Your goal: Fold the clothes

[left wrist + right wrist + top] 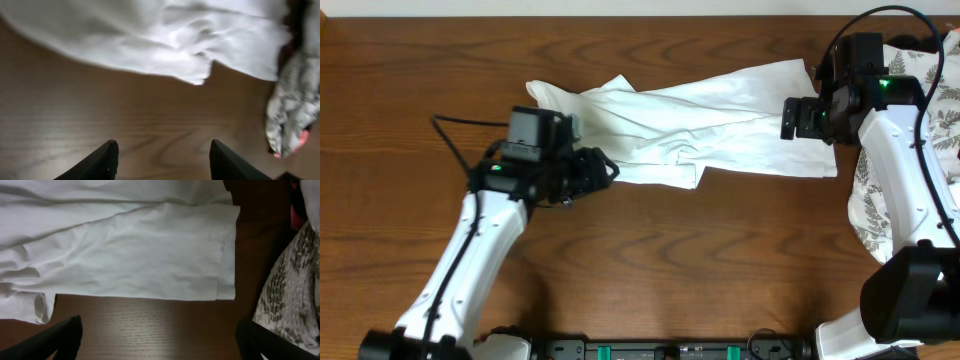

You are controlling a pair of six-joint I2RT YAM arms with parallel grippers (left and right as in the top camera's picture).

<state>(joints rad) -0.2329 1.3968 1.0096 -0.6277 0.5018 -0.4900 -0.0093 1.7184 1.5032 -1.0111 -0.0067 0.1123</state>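
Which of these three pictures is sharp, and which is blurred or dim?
Overhead: sharp and evenly lit, wood grain and T-shirt clear. Left wrist: blurred throughout, T-shirt folds smeared, leaf-print cloth soft. Right wrist: dimmer, yet the hem stitching shows; the right tool's fingers near the lens are dark and soft.

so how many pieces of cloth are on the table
2. The white T-shirt lies crumpled across the middle of the table; a leaf-print cloth sits at the right edge, partly under the right arm. Anything beneath them would be hidden.

Brown wooden table (650, 260), fern-print white cloth (865, 205) at right edge
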